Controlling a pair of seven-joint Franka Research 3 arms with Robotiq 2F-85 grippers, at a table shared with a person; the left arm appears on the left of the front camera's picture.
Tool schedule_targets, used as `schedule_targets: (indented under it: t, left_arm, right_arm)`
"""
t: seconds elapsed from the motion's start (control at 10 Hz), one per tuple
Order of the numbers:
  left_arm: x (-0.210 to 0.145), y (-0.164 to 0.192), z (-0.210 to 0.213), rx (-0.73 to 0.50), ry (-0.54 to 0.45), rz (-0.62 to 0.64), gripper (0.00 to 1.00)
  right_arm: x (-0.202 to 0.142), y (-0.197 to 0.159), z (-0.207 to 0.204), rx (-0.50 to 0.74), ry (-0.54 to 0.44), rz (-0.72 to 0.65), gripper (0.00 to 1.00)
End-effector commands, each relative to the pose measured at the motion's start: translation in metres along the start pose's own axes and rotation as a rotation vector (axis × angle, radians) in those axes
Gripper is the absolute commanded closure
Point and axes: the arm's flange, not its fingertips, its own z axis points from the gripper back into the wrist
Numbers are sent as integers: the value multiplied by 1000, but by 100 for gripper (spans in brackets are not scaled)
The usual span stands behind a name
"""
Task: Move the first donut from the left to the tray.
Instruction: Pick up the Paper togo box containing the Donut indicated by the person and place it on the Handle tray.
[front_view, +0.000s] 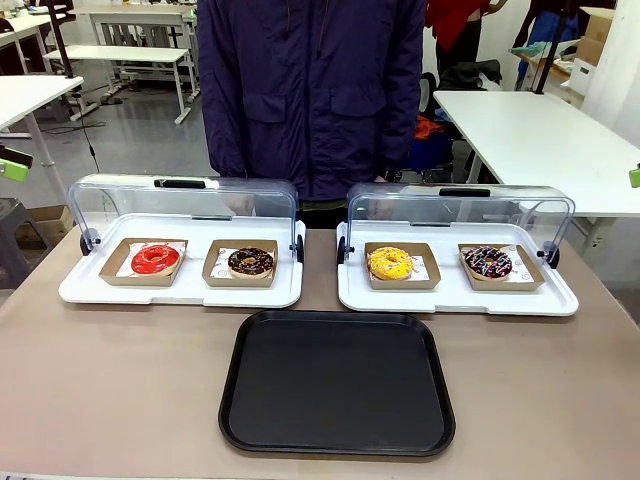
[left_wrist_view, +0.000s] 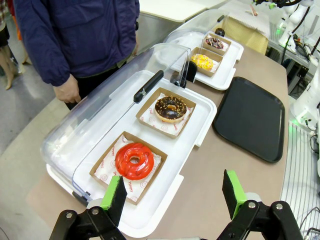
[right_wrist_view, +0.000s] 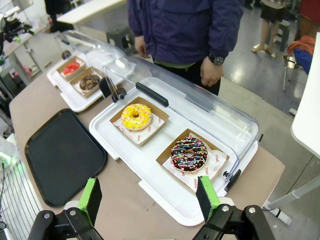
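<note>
Front view: the glossy red donut (front_view: 155, 259) sits mid-left in its cardboard tray (front_view: 118, 272), inside a white display tray (front_view: 180, 292) next to a chocolate donut (front_view: 250, 262). The black tray (front_view: 335, 385) is at lower centre on the worktop (front_view: 110, 390).
Left wrist view: the left gripper (left_wrist_view: 174, 186) has its fingers spread wide.
Right wrist view: the right gripper (right_wrist_view: 147, 187) fingers are wide apart too.

Red donut (front_view: 155, 260) — glossy, wet-look glaze, smooth. Paper (left_wrist_view: 111, 157) white, thin, printed, matt. Cardboard holder (front_view: 110, 270) brown, matt, plain. Black tray (front_view: 337, 385) — smooth plastic, dull sheen. Display trays (front_view: 180, 292) white smooth plastic, lids (front_view: 185, 200) clear plastic, reflective. Table (front_view: 110, 400) grey-brown, smooth, matt. Jacket (front_view: 310, 90) dark blue cloth, matt. Left gripper (left_wrist_view: 173, 182) matt black, pads (left_wrist_view: 111, 194) green.
</note>
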Motion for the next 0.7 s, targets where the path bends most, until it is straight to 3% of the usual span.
schedule_targets:
  t: [0.0,0.6]
  left_arm:
    - [1,0,0,-6,-10,-4,0]
    - [1,0,0,-6,-10,-4,0]
  right_arm:
    - [2,-2,-1,9,-27,21,0]
    - [2,-2,-1,9,-27,21,0]
